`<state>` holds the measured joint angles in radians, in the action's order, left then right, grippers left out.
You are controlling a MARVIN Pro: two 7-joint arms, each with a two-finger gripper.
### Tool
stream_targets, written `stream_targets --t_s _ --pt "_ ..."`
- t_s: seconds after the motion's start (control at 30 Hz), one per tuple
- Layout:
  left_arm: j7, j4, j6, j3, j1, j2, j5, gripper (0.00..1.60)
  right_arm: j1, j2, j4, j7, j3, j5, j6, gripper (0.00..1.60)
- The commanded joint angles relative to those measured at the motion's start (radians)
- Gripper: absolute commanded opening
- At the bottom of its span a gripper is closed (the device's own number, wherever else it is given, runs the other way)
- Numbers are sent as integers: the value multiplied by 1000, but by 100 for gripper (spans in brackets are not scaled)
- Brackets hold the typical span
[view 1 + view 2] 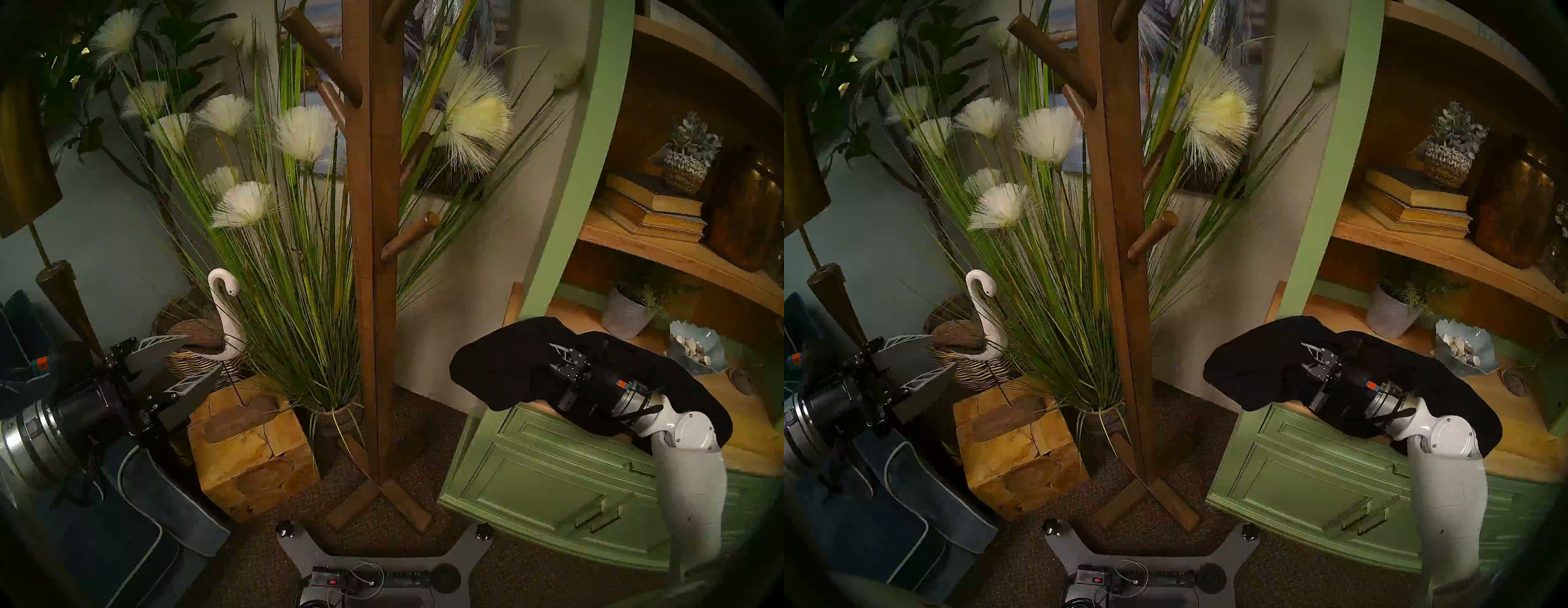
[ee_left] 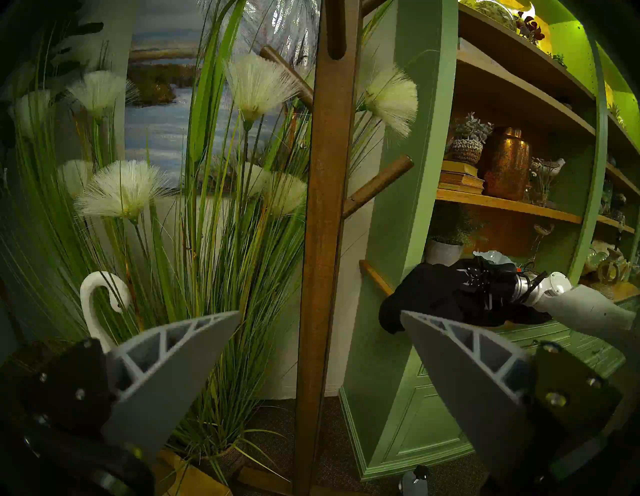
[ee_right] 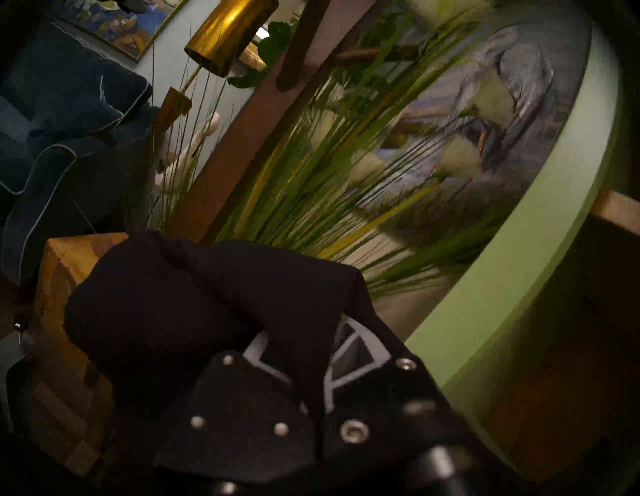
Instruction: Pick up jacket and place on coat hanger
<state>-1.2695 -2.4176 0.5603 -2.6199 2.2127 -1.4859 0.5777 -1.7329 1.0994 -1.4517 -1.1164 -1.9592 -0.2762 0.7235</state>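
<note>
The jacket (image 1: 509, 369), clenched in the right tool (image 1: 558, 358), lies right of the coat hanger (image 1: 375, 254); the left tool (image 1: 178, 365) gapes, farther off.

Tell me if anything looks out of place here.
Only the jacket: it is bunched over the right gripper above the green cabinet, not on the coat stand. Nothing looks spilled or broken.

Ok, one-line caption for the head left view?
Right gripper shut on black jacket over green cabinet; open left gripper waits beside coat stand.
</note>
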Motion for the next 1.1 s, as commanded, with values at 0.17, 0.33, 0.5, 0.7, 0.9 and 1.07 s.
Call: stream_targets --t_s 0.17,0.33,0.5,0.7,0.9,1.07 --pt "-8 -11 1 0 -3 0 11 160 -82 -57 -179 -44 23 -100 10 0" --pt "-8 -11 1 0 -3 0 11 160 -104 -59 -228 -13 15 -118 14 0" --pt "-8 -11 1 0 -3 0 10 160 -85 -45 -273 32 -1 -147 7 0" --pt "-7 -11 1 0 -4 0 9 160 -48 -47 -328 51 -7 -166 -7 0" --pt "-7 -10 0 0 -4 0 8 160 6 -44 -398 91 -17 -167 -67 0" --pt "-7 -10 0 1 -4 0 7 160 50 -41 -437 148 -17 -172 -129 0"
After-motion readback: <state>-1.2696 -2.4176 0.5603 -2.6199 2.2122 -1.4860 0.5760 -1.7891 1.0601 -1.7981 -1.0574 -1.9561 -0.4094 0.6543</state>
